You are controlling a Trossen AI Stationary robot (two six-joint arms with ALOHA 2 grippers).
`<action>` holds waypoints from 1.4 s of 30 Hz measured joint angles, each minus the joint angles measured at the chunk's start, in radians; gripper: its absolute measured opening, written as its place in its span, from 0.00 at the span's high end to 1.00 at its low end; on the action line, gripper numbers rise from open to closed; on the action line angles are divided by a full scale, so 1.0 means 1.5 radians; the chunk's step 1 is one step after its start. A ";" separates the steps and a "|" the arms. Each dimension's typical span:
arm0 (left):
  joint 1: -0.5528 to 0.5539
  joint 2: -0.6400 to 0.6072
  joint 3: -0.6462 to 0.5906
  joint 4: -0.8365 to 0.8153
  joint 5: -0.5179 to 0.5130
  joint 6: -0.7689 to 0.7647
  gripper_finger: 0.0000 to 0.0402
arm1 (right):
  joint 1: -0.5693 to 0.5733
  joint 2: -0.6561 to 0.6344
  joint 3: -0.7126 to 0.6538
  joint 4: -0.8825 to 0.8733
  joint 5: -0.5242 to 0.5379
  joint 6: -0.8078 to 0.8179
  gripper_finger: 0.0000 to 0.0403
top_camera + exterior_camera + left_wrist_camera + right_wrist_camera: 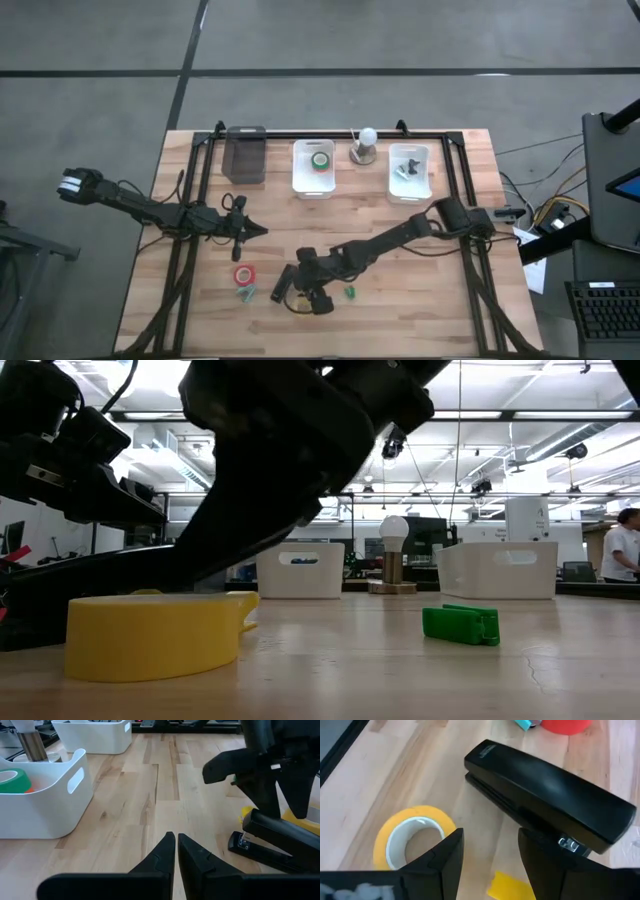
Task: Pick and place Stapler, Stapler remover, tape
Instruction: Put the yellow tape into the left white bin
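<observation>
The black stapler (550,795) lies flat on the wooden table near its front edge, also seen in the left wrist view (270,845). A yellow tape roll (412,837) lies flat beside it. My right gripper (490,855) hangs open, slanting down, its fingers low between the roll and the stapler's near end; in the high view it is at the front middle (300,288). A red tape roll (243,273) lies to the left. A small green piece (460,624), perhaps the stapler remover, lies to the right. My left gripper (176,842) waits shut at the table's left. My right gripper has one finger (545,865) in front of the stapler's near end (570,842). That finger hides the spot, so I cannot tell whether it touches the stapler. The stapler lies flat on the table.
At the back stand a dark bin (243,155), a white bin (313,182) holding a green tape roll (320,159), a bulb on a stand (364,145) and another white bin (408,188). A teal piece (246,293) lies by the red roll. A black frame (200,180) borders the table.
</observation>
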 joint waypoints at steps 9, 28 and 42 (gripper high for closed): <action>0.000 0.000 0.000 0.000 0.000 0.000 0.94 | 0.022 0.002 0.004 0.000 0.000 0.005 0.57; 0.000 0.000 0.000 0.000 0.000 0.000 0.94 | 0.020 0.005 -0.013 -0.008 0.004 0.005 0.69; 0.000 0.000 0.000 0.000 0.000 0.000 0.94 | 0.020 0.001 -0.011 -0.033 -0.002 -0.010 0.89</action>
